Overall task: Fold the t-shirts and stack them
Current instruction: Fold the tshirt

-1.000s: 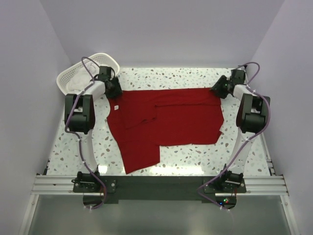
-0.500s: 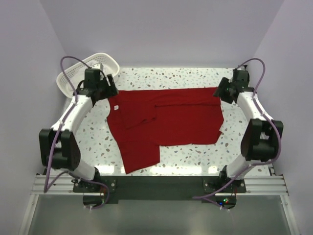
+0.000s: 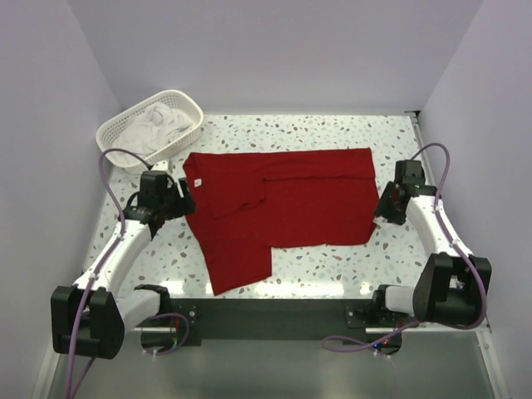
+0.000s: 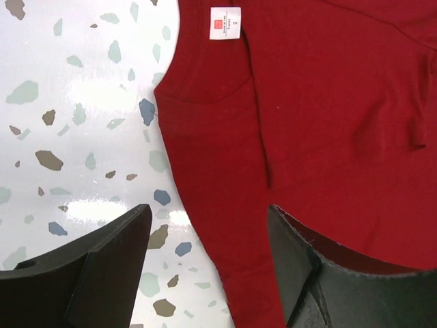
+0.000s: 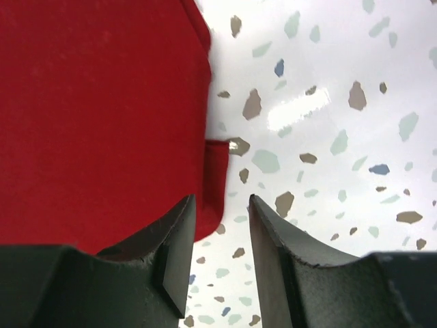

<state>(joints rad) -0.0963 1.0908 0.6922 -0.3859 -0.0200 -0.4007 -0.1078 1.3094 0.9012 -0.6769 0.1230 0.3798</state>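
Observation:
A deep red t-shirt (image 3: pixel 283 204) lies partly folded on the speckled table, one flap reaching toward the near edge. Its white neck label (image 4: pixel 224 22) shows in the left wrist view. White t-shirts (image 3: pixel 158 125) lie bundled in the basket. My left gripper (image 3: pixel 181 202) is open and empty over the shirt's left edge (image 4: pixel 205 205), near the collar. My right gripper (image 3: pixel 384 209) is open and empty over the shirt's right lower corner (image 5: pixel 215 191).
A white plastic lattice basket (image 3: pixel 112 129) stands at the far left corner. Walls close in on the left, right and back. Bare speckled table (image 3: pixel 332 258) lies in front of the shirt.
Both grippers have let go of the shirt's far corners and pulled back toward me along its left and right edges. The shirt stays spread flat.

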